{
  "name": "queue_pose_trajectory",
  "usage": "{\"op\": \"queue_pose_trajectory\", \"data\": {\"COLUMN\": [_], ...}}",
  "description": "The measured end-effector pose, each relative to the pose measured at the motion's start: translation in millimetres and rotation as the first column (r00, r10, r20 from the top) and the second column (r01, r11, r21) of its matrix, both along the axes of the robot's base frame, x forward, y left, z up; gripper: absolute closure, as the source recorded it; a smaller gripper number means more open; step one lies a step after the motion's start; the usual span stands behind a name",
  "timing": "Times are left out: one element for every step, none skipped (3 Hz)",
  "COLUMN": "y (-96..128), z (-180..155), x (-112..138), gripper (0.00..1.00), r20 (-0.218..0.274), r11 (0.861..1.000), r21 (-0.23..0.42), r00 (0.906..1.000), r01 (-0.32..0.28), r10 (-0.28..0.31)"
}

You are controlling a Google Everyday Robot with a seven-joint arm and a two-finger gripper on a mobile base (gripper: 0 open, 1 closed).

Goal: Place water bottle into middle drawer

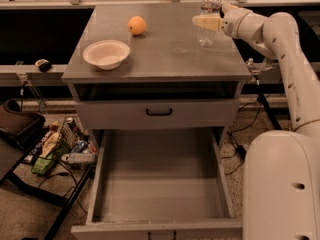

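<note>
So we've got the water bottle (210, 3) standing upright about midway back on the worktop, close to its right edge. The gripper (202, 22) comes in from the right at the bottle's middle, and we can't tell if it's clamped on or just alongside. The orange (136, 25) and white bowl (106, 53) sit well apart on the left half. Below, the middle drawer (160, 189) is pulled out, with open flat floor between tall side walls.
</note>
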State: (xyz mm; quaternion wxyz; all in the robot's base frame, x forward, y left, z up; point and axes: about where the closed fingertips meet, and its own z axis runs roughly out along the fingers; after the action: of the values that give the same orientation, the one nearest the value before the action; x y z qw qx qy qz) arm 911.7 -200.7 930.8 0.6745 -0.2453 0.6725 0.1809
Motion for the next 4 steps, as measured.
{"op": "queue_pose_trajectory", "data": {"y": [0.2, 0.2, 0.3, 0.3], "z": [-0.2, -0.2, -0.2, -0.1], "x": [0.1, 0.1, 0.1, 0.1], "gripper": [0.42, 0.66, 0.89, 1.0], "r20": [-0.001, -0.001, -0.001, 0.0], "r11": [1.0, 1.0, 1.0, 1.0], "r21": [0.001, 0.001, 0.001, 0.001], "r00": [1.0, 1.0, 1.0, 1.0], "r01": [0.0, 0.0, 0.0, 0.0], "r10": [0.0, 0.0, 0.0, 0.0]}}
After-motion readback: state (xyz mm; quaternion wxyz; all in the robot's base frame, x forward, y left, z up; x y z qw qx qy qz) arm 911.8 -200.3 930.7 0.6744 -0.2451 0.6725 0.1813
